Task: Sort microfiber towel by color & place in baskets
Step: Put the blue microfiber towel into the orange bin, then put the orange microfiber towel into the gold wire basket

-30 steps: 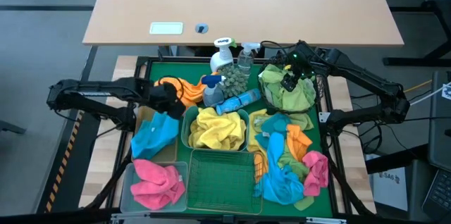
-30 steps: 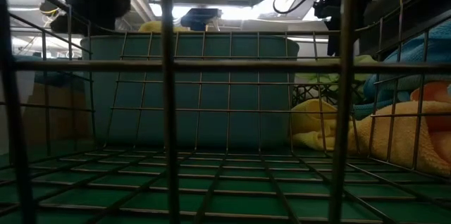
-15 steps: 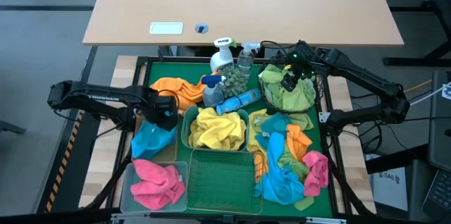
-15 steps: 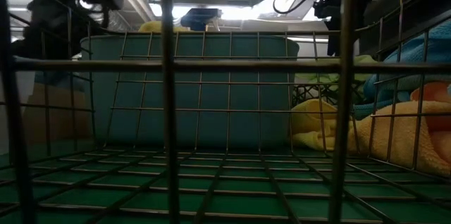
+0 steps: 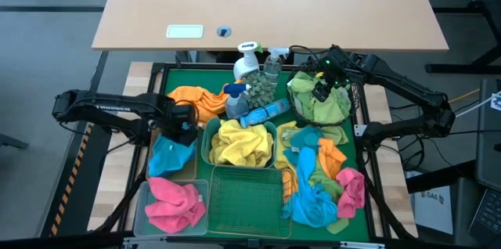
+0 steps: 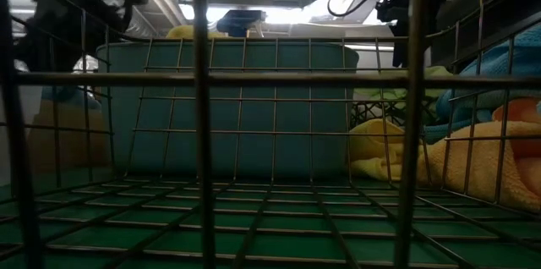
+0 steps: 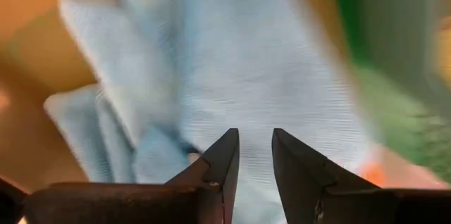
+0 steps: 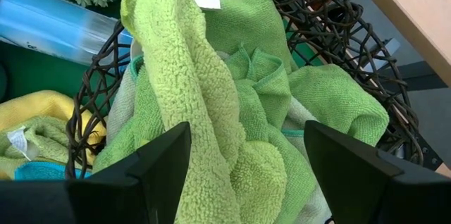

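Blue towel (image 5: 170, 155) sits on the tan tray (image 5: 161, 131) at left under the narrow-gapped, empty left gripper (image 5: 182, 130), apparently just dropped; wide-open right gripper (image 5: 324, 86) hovers over the green towels (image 5: 317, 102) in the black wire basket (image 8: 328, 32).

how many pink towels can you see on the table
2: one crumpled pink microfiber towel in the clear pale plastic bin at the front left, another pink towel on the mixed pile at the front right. More may be buried in that pile.

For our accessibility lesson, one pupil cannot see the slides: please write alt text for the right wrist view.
Bright green microfiber towels are heaped in a round black wire-mesh basket, seen from just above between the right gripper's two wide-open dark fingers. Beside the basket lie a blue spray bottle and a yellow towel on the green mat.
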`<state>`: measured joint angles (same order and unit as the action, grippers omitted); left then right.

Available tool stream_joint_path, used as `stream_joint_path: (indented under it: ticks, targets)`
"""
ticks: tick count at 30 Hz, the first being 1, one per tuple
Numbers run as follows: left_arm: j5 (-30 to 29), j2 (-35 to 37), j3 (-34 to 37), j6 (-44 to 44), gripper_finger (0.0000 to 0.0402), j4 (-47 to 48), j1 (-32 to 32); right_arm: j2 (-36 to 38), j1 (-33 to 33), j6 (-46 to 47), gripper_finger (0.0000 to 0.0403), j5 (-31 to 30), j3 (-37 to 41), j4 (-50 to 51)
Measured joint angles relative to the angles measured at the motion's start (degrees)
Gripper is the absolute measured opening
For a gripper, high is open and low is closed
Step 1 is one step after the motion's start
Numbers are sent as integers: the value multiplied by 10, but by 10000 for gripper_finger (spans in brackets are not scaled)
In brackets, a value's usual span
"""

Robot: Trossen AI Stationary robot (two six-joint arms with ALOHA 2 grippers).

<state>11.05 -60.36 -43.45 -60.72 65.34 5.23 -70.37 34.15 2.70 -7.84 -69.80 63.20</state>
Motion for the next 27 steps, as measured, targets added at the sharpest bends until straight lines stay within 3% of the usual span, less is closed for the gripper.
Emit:
stream_joint_path:
  ticks: [7,15,22,27]
  targets:
    - [-71,5,-93,22,80,-1,0,0,0,0,276,0,0,0]
    - [-288,5,-109,127,80,-55,3,0,0,0,276,0,0,0]
    - [-299,-15,-109,196,83,-69,48,0,0,0,276,0,0,0]
    - [-299,-51,-109,242,116,-72,89,4,0,-18,276,19,0,0]
